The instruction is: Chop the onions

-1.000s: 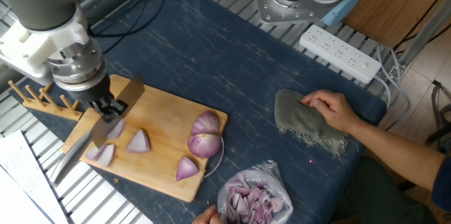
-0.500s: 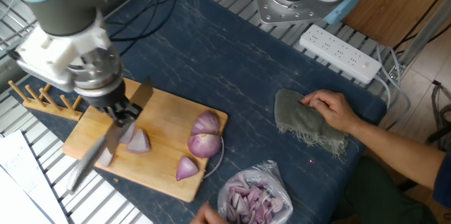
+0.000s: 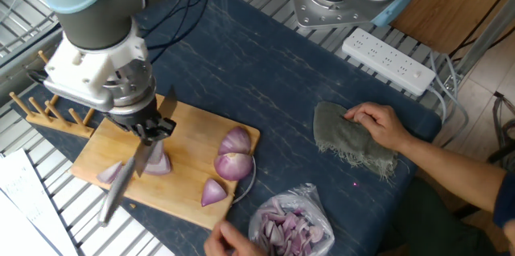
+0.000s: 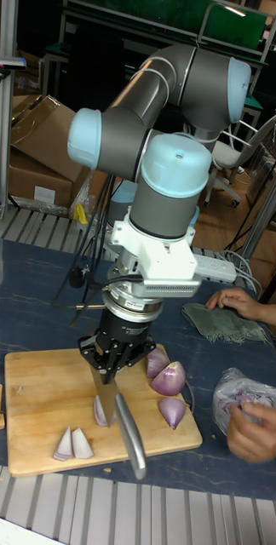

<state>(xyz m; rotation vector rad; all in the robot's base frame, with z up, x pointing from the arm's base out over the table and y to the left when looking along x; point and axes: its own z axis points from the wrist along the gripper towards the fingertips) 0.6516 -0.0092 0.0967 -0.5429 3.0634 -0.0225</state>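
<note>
Peeled red onions lie on the wooden cutting board: two halves at its right end, a wedge near the front edge, a wedge in the middle and another at the left. My gripper is shut on a steel knife that slants down to the front left, right over the middle wedge. In the tall fixed view the gripper holds the knife against an onion piece, with two wedges to its left and the halves to its right.
A clear bag of small onion bits lies at the front, with a person's hand beside it. Their other hand rests on a grey cloth. A power strip lies behind it. A wooden peg rack stands left of the board.
My gripper has carried the knife to the right, from the board's left end to the middle wedge. The person's hand at the front has reached further in.
</note>
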